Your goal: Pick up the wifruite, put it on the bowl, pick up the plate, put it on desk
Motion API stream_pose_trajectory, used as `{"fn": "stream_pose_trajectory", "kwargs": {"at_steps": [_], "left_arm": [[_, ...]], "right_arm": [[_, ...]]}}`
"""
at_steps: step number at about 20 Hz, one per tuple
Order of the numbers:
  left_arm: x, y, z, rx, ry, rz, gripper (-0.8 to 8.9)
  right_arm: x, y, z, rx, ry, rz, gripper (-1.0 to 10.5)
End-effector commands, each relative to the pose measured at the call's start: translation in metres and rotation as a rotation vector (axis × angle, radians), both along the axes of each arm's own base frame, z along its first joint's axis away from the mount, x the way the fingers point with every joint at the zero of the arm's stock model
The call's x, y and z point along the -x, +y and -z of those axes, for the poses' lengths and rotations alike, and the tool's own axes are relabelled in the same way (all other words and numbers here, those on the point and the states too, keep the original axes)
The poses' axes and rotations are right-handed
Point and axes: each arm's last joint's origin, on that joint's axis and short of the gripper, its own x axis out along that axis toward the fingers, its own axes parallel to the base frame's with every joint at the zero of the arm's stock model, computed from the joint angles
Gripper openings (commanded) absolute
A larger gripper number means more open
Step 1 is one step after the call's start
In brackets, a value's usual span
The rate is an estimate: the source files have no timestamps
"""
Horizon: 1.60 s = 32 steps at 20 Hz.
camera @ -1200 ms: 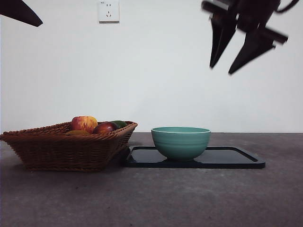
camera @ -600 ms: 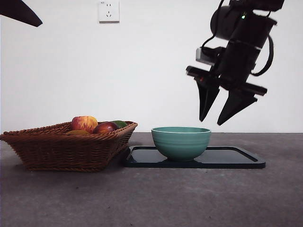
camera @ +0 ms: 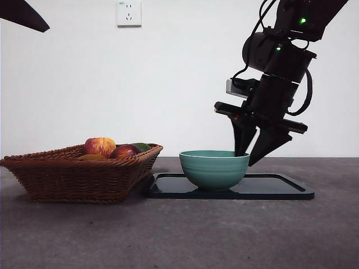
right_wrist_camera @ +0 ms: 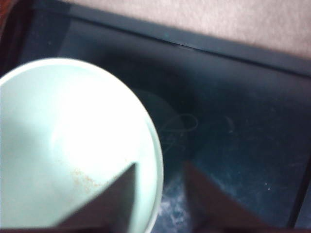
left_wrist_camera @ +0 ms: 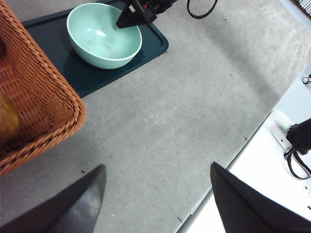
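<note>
The right gripper has dropped a lot since half a second ago – its spread, empty jaws now straddle the teal bowl's right-side rim, one tip inside, one outside. The bowl sits on the dark tray, which rests on the grey desk. Just beside the tray is the wicker basket, with the yellowish-brown wifruite inside by the apple. The left gripper – jaws wide apart, empty – hangs over the desk, well away from the bowl.
</note>
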Motion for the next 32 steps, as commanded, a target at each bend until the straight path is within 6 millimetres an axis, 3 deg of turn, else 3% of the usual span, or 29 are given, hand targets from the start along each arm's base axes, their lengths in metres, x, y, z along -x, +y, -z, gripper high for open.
{"fn": "stream_pose_trajectory", "kwargs": {"at_steps": [1, 6, 10, 15, 19, 21, 24, 32], "left_arm": [[-0.001, -0.001, -0.004, 0.005, -0.016, 0.018, 3.44], [0.0, -0.001, -0.002, -0.004, 0.002, 0.018, 3.44], [0.0, -0.001, -0.002, -0.004, 0.001, 0.018, 3.44], [0.0, -0.001, -0.002, -0.004, 0.001, 0.018, 3.44], [0.0, -0.001, -0.002, -0.004, 0.001, 0.018, 3.44], [0.0, -0.001, -0.002, -0.004, 0.001, 0.018, 3.44], [0.0, -0.001, -0.002, -0.004, 0.001, 0.018, 3.44], [0.0, -0.001, -0.002, -0.004, 0.002, 0.018, 3.44]], "right_arm": [[-0.004, 0.004, 0.001, 0.002, -0.014, -0.018, 0.1], [-0.002, 0.003, -0.009, -0.009, -0.046, -0.018, 0.1], [0.015, 0.0, -0.049, -0.035, -0.116, -0.027, 0.1], [0.066, -0.002, -0.111, -0.056, -0.198, -0.093, 0.1], [0.11, 0.001, -0.132, -0.058, -0.209, -0.158, 0.1], [0.126, 0.003, -0.128, -0.038, -0.216, -0.175, 0.1], [0.143, 0.005, -0.106, -0.014, -0.199, -0.202, 0.1], [0.155, 0.012, -0.033, -0.017, -0.155, -0.196, 0.1]]}}
